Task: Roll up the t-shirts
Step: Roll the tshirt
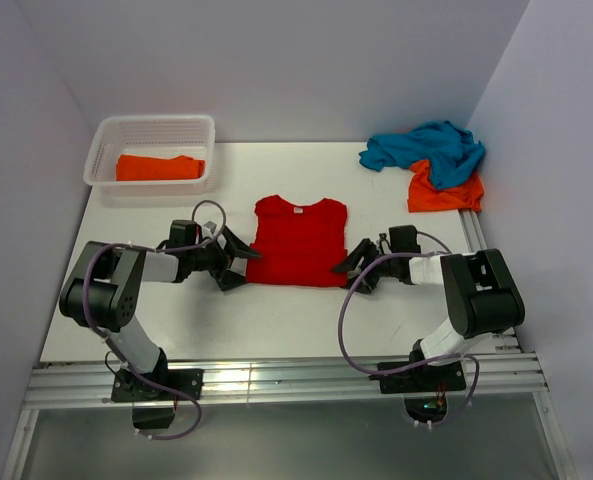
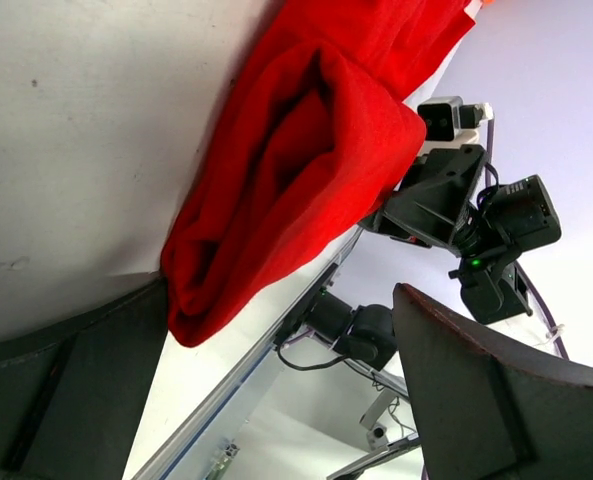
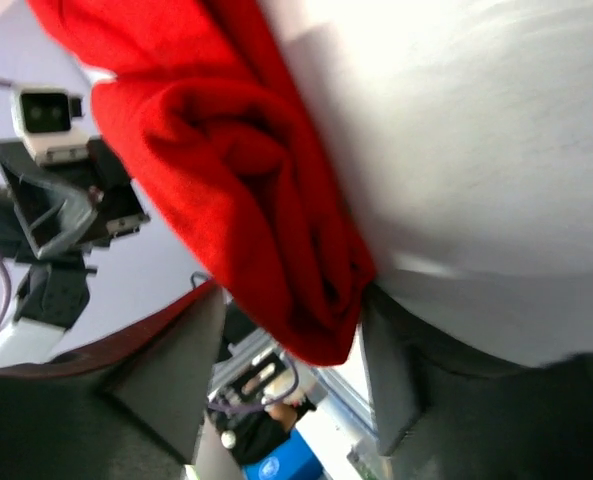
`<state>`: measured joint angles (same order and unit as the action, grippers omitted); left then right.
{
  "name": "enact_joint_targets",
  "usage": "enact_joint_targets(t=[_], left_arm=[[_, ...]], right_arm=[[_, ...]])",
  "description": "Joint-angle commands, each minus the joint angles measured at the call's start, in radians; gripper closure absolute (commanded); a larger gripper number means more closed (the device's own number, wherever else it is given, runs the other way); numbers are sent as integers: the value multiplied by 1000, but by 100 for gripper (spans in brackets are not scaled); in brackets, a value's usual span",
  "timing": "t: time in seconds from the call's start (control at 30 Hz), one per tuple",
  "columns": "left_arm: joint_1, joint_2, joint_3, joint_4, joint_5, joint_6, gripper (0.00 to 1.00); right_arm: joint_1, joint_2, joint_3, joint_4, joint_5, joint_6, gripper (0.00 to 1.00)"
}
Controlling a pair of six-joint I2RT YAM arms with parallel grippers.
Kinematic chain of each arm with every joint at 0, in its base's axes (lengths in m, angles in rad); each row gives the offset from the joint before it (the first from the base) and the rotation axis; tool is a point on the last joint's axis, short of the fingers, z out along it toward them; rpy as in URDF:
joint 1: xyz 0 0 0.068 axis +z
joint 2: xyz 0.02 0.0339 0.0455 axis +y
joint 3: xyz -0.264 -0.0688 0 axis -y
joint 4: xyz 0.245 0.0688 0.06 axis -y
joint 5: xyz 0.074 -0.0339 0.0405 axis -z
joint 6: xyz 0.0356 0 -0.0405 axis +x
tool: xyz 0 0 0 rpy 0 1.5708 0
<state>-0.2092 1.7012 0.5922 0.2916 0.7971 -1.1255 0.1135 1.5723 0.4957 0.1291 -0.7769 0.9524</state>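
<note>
Pale lavender walls close in a white desk (image 1: 276,320), and the red t-shirt (image 1: 298,240) lies flat at the centre of the top view, collar toward the upper edge of the frame and hem toward the arms. An orange t-shirt (image 1: 159,167) sits folded in the white basket (image 1: 104,140) at the upper left. At the upper right, the teal t-shirt (image 1: 426,147) is heaped on a second orange t-shirt (image 1: 446,190). The left tool (image 1: 238,260) is at the shirt's lower left corner with its jaws spread as wide as they go, and its wrist view shows the bunched hem lying between them, ungripped. The right tool (image 1: 354,268) is at the lower right corner, about half open around the same thickened hem. Cloth rests against one finger and a gap shows on the other side, so it does not appear to have hold of anything. The shirt looks light, limp and easily creased, so it will likely sag and skew if only one corner is lifted. The two hem corners, where the fabric is already doubled over, look like the best places to take hold, gripping deep enough to catch every layer so the roll starts evenly.
</note>
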Motion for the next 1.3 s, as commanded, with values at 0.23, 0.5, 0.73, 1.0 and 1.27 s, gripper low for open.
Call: enact_joint_targets(t=[0.23,0.5,0.73,1.0,1.27], left_arm=[[-7,84,-86,-62,-136,81,7],[-7,97,-124,-37,-136,86,18],[-18,169,-83,-32,-142,102,38],[-48,259,29,-75,-190,95,81],[-55,170,-27,-189,-194,89,100]], right_arm=[[-11,34,11,15,119,0,74],[-9,51,21,7,102,13,100],[-9,52,23,3,91,14,100],[-6,63,56,-51,82,-4,100],[-6,37,63,-169,64,-56,100]])
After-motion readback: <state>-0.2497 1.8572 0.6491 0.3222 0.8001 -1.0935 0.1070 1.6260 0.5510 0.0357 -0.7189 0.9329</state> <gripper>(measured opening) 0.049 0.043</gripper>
